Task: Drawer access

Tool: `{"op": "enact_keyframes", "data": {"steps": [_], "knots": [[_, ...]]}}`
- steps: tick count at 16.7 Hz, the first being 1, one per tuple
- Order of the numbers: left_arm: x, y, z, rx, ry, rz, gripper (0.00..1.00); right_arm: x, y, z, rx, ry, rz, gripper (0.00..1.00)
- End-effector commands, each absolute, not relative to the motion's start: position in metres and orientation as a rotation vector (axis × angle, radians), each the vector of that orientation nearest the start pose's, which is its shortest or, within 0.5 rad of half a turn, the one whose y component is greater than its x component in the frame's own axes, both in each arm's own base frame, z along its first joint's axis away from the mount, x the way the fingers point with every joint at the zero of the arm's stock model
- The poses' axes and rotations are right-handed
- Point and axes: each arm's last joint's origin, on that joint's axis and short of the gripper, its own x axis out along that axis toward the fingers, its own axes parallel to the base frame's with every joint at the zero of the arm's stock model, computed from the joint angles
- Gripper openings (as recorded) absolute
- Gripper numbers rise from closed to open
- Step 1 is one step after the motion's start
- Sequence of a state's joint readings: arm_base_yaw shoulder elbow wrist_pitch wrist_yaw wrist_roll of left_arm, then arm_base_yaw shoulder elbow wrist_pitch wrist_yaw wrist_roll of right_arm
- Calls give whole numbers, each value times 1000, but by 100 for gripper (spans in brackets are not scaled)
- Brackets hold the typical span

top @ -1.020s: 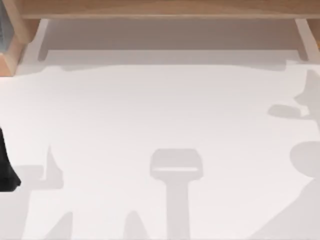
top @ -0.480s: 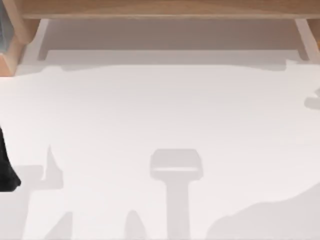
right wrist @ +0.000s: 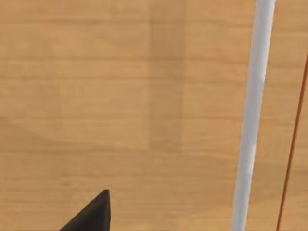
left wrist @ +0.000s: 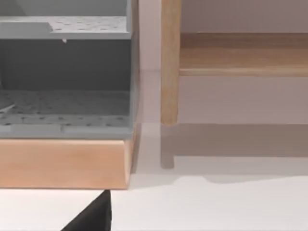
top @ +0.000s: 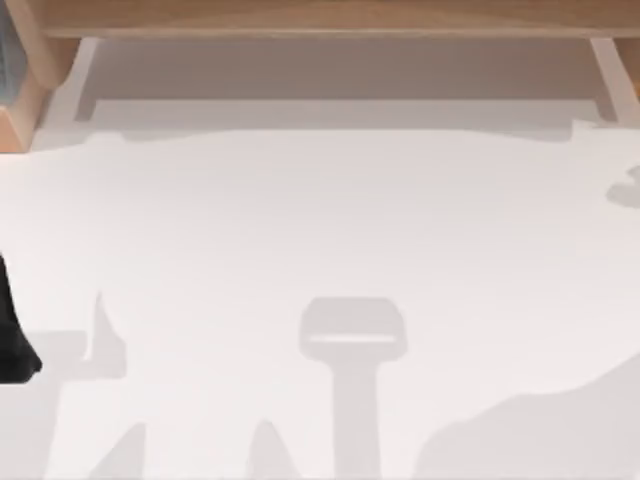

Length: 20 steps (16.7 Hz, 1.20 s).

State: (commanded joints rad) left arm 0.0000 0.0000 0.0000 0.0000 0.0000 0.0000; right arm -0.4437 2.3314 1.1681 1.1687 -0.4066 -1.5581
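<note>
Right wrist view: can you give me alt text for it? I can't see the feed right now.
A wooden panel with horizontal grain spans the frame at close range, with a pale grey bar running across it, likely a handle. A dark tip of the right end effector pokes in at one edge; a thin dark seam lies beyond the bar.

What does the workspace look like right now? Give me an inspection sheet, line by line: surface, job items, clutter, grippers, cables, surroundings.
Surface: white table, crossed by grey shadows.
Job's things: wooden drawer front with a white bar handle, seen close in the right wrist view.
Clutter: nothing seen.
Grippers: left gripper shows a dark tip, with the arm at the top view's left edge; right gripper shows a dark tip facing the drawer front.
Cables: nothing seen.
Surroundings: wooden frame along the table's far edge; grey perforated shelf unit on a wooden base at the far left.
</note>
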Motion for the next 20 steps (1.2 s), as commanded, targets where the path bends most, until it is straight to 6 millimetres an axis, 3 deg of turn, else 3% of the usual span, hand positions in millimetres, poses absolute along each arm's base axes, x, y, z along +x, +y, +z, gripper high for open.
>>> {"op": "enact_keyframes", "data": {"steps": [7,20], "knots": [[106,-1,160,0,0,0,100,428,-181,89,-1571,8,-8,100],[106,-1,160,0,0,0,100,428,-181,89,-1571,8,-8,2]]}}
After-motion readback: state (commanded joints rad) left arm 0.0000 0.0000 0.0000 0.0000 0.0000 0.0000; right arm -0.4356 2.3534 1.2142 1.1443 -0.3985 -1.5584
